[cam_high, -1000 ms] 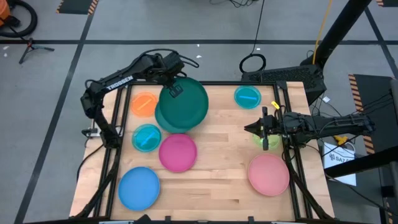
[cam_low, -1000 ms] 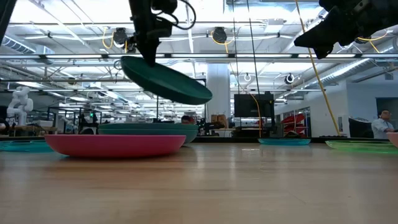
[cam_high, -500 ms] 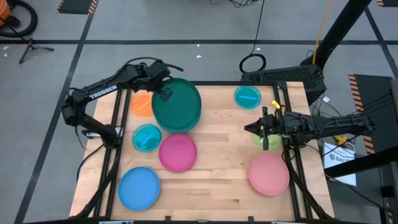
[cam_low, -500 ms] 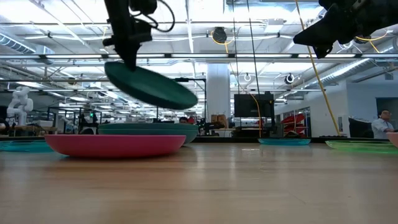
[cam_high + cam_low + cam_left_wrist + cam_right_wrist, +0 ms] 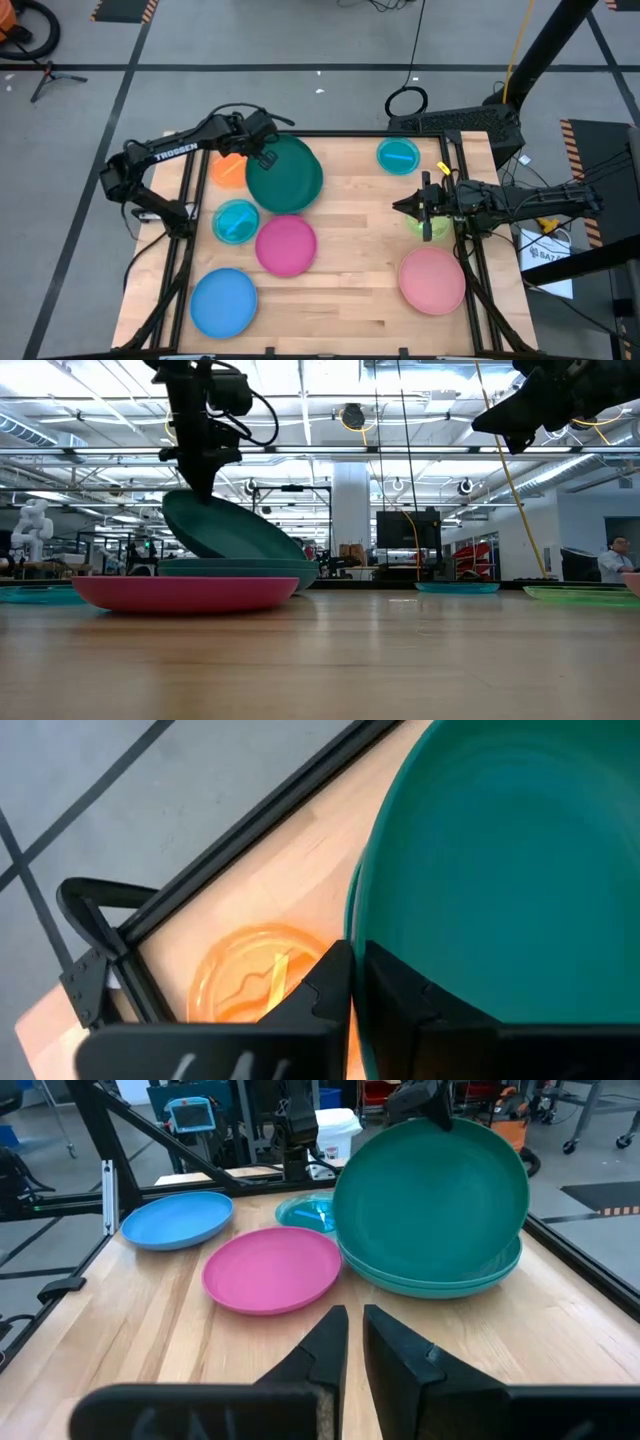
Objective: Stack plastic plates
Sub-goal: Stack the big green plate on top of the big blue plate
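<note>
The dark green plate [image 5: 285, 173], carried high and level-ish a second ago, has come down tilted so its lower edge now touches the teal plate [image 5: 440, 1280] lying at the desk's [image 5: 360, 260] far left, which I judge puts this stacking step close to release. The left gripper [image 5: 262, 152] is clamped on the dark green plate's raised rim, its arm reaching in from the left. The right gripper [image 5: 424, 208], fingers nearly together and holding nothing, hangs above the lime plate [image 5: 418, 227] at the right edge.
</note>
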{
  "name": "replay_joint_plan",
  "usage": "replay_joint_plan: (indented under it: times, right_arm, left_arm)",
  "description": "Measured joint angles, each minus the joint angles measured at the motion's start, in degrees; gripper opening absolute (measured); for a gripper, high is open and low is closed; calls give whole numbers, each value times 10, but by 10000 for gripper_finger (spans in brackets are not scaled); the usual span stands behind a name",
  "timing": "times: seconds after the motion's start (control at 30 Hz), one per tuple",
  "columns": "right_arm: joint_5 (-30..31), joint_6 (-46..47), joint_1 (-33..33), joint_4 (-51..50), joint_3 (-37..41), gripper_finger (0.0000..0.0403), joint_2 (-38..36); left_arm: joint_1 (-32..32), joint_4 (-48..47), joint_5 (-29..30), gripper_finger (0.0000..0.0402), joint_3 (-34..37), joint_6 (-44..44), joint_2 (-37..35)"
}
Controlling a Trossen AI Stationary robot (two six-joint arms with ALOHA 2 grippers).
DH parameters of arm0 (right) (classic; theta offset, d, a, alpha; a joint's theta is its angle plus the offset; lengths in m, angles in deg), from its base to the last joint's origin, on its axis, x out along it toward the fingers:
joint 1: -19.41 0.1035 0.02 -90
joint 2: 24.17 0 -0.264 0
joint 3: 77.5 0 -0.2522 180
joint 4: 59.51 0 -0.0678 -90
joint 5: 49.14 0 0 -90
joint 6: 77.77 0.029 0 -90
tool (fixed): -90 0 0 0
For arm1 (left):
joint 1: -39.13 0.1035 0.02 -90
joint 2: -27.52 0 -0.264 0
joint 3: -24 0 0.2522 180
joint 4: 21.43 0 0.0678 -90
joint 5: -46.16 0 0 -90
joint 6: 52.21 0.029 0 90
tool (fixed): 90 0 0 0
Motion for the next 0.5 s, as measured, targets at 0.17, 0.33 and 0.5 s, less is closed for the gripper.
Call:
replay_joint_plan:
  times: [0.17,0.33,0.5]
  right_arm:
    - [0,0,0,0,0,29,0]
    - [0,0,0,0,0,29,0]
    - [0,0,0,0,0,29,0]
  left_arm:
    - [0,2,0,29,0,2,0]
    - [0,2,0,31,0,2,0]
    - [0,2,0,32,0,-1,0]
